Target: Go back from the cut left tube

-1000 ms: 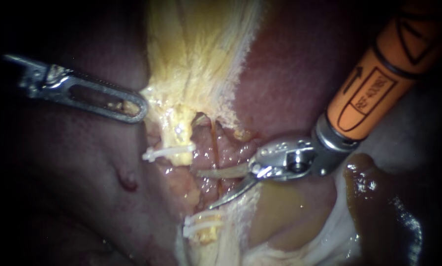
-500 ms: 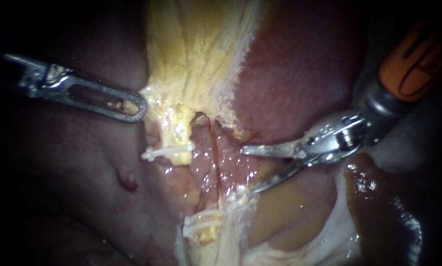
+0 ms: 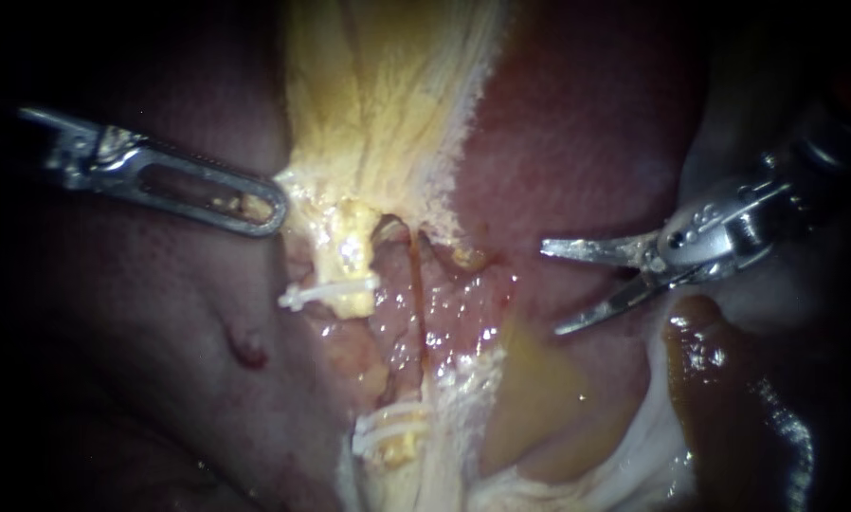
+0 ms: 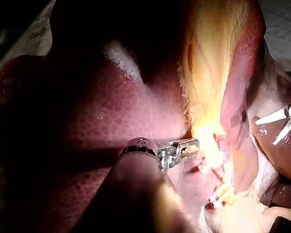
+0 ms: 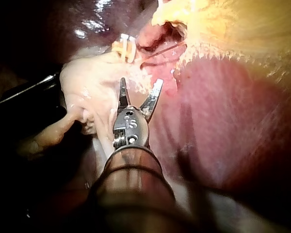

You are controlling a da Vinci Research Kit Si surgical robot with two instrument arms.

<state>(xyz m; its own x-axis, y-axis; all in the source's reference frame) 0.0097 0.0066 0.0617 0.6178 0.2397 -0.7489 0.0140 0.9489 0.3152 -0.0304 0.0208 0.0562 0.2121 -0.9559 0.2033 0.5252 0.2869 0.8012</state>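
Note:
The cut left tube shows as a yellow upper stump [image 3: 350, 254] with a white clip [image 3: 326, 292] across it, and a lower stump bearing white clips [image 3: 388, 438]. A raw gap lies between them. My right instrument [image 3: 551, 289] stands well to the right of that gap over the liver [image 3: 577, 142], its two thin blades open and holding nothing. The right wrist view shows these blades [image 5: 139, 90] apart, short of a clip [image 5: 125, 48]. My left instrument [image 3: 245, 204] has its windowed jaws shut on the edge of the yellow tissue [image 3: 378, 114], also seen from the left wrist [image 4: 189, 145].
A thin strand [image 3: 416, 284] runs down beside the upper stump. A glossy dark brown lobe of tissue lies at the lower right next to pale tissue [image 3: 558, 408]. Dark liver surface [image 3: 160, 313] lies under the left instrument. My right instrument [image 4: 266, 132] shows far off in the left wrist view.
My right instrument has drawn back to the right and slightly up, away from the gap between the stumps, its blades staying open. The left instrument has kept its hold and place.

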